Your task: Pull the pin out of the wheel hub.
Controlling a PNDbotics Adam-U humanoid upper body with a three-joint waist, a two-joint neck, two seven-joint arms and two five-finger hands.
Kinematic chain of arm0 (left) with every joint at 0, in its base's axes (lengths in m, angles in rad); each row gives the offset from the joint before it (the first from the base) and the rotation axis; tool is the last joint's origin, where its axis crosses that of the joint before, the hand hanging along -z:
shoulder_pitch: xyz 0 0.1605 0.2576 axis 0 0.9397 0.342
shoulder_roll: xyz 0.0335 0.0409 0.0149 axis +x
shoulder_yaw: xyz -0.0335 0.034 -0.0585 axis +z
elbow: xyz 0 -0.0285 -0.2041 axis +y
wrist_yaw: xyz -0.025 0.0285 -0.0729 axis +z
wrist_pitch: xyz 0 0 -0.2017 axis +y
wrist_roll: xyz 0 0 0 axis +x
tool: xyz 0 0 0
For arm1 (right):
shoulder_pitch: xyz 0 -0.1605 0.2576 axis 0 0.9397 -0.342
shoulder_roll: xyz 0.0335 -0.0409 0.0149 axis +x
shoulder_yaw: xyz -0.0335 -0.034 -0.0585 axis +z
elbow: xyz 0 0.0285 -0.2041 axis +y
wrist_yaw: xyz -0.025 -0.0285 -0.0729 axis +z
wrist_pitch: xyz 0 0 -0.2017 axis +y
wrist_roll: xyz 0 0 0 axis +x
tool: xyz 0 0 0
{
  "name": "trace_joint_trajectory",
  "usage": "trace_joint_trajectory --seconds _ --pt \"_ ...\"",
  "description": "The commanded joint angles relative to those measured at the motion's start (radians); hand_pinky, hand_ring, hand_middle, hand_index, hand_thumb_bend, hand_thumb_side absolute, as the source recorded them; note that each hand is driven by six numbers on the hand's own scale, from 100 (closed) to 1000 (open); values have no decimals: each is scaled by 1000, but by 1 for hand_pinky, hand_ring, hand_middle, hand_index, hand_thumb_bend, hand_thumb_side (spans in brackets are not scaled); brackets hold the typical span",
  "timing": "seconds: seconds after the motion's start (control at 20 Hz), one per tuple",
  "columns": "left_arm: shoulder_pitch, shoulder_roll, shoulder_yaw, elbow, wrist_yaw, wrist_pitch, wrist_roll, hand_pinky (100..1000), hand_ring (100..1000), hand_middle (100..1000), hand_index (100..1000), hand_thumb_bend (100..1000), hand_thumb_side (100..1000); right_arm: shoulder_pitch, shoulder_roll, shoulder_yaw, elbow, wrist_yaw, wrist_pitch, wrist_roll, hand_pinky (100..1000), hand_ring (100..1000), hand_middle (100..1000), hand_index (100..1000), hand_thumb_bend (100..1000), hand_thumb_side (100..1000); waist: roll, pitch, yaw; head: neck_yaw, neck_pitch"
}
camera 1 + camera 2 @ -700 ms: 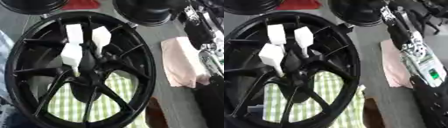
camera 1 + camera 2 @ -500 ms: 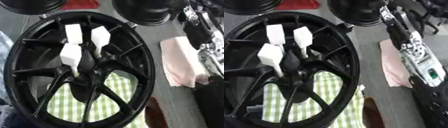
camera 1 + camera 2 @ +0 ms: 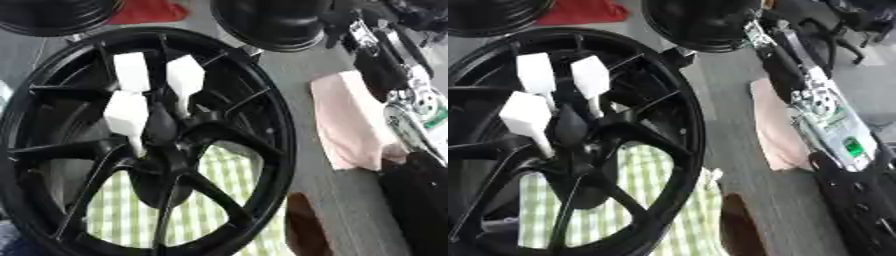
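Observation:
A black spoked wheel (image 3: 282, 131) lies flat and fills the left of both views. Three pins with white block heads stand close together in its hub (image 3: 163, 134): one at the back left (image 3: 131, 70), one at the back right (image 3: 185, 75), one nearer on the left (image 3: 127, 111). Nothing touches them. My right arm (image 3: 824, 112), black with silver parts and a green board, runs down the right side, apart from the wheel. Its black lower end (image 3: 859, 210) reaches the bottom right corner, with the fingers in view at its upper end. My left hand shows in neither view.
A green-checked cloth (image 3: 219, 200) lies under the wheel. A pink cloth (image 3: 350, 120) sits on the grey table between wheel and right arm. Two more black wheels (image 3: 271, 20) (image 3: 52, 15) and a red object (image 3: 149, 10) stand at the back. A brown object (image 3: 302, 230) lies near the front.

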Motion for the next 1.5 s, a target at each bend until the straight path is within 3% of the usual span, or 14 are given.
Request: trace_joint_trajectory --seconds 0.05,0.15,0.35,0.65,1.1,1.5 --pt "-69 87 -27 -16 16 -42 -151 819 724 657 774 435 654 -2 -40 -8 -16 11 1 -2 952 909 397 653 100 665 8 -22 -2 -1 -3" --pt "-134 99 -61 -16 75 -49 -251 820 727 663 778 442 660 -5 -42 -5 -16 10 1 0 952 909 397 653 100 665 10 -22 -4 3 -5" --pt "-268 87 -110 -16 126 9 -413 818 737 684 790 453 671 -5 -49 -3 -16 11 1 3 951 909 397 654 100 664 15 -23 -2 14 -6" --pt "-461 4 -204 -16 85 95 -604 813 746 696 811 471 678 1 -55 -1 -16 17 7 2 952 910 397 653 100 667 28 -23 3 66 -12" --pt "-644 -109 -294 -16 48 182 -721 812 724 700 812 483 668 -9 -56 7 -16 16 12 11 953 910 396 653 100 672 33 -17 -11 81 -36" --pt "-737 -205 -329 -16 42 252 -753 817 721 696 812 485 659 -41 -57 21 -16 2 17 29 954 910 396 653 100 671 40 -8 -50 86 -49"
